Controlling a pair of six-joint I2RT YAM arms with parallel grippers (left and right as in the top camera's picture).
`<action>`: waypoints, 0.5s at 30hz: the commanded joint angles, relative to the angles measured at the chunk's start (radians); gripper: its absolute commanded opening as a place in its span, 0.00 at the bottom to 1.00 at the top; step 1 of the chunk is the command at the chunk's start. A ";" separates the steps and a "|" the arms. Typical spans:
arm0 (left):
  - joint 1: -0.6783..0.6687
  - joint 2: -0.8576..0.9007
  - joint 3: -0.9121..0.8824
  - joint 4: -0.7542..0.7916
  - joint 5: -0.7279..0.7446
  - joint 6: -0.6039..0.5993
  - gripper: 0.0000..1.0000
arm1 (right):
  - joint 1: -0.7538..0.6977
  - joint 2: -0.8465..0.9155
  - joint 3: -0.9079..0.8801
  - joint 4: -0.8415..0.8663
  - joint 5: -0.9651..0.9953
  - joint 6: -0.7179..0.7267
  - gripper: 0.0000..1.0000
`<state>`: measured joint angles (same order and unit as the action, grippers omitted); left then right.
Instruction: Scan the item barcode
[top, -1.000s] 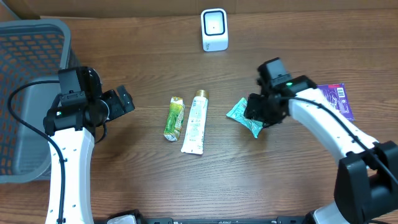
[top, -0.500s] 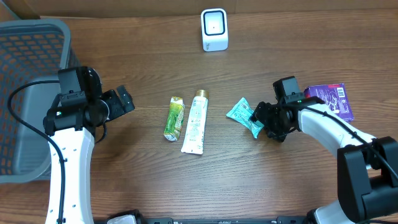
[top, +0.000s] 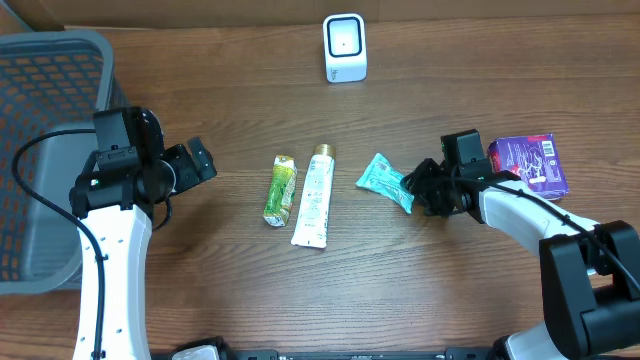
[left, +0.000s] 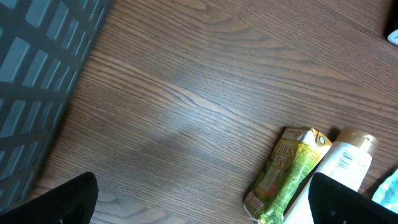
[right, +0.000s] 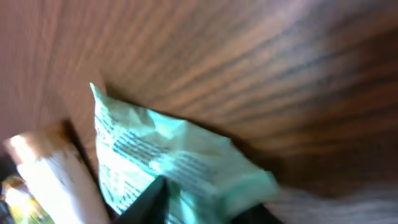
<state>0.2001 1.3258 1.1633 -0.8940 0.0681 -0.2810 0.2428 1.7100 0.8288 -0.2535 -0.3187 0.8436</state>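
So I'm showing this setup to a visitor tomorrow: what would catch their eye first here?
Probably the right claw stretched low over the wooden table, set at one end of a crinkly teal packet just right of centre. Next come the green tube and white tube lying side by side mid-table, and the big grey basket filling the left edge.

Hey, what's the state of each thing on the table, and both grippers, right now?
Left gripper: open, empty.
Right gripper: closing on the teal packet's right end.
Teal crinkled packet: one end between the closing fingers.
Green sachet: lying flat, untouched.
White tube with gold cap: lying flat, capped.
Purple packet: lying flat, untouched.
White scanner box: standing upright.
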 joint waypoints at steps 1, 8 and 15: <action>0.001 -0.010 -0.003 0.001 0.003 0.019 1.00 | 0.003 -0.002 -0.007 0.035 0.008 -0.076 0.14; 0.001 -0.010 -0.003 0.001 0.003 0.019 1.00 | -0.004 -0.003 0.005 0.120 -0.225 -0.253 0.04; 0.001 -0.010 -0.003 0.002 0.003 0.019 1.00 | -0.074 -0.002 0.017 0.103 -0.254 -0.355 0.05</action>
<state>0.2001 1.3258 1.1633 -0.8940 0.0681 -0.2810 0.2089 1.7103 0.8272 -0.1585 -0.5301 0.5858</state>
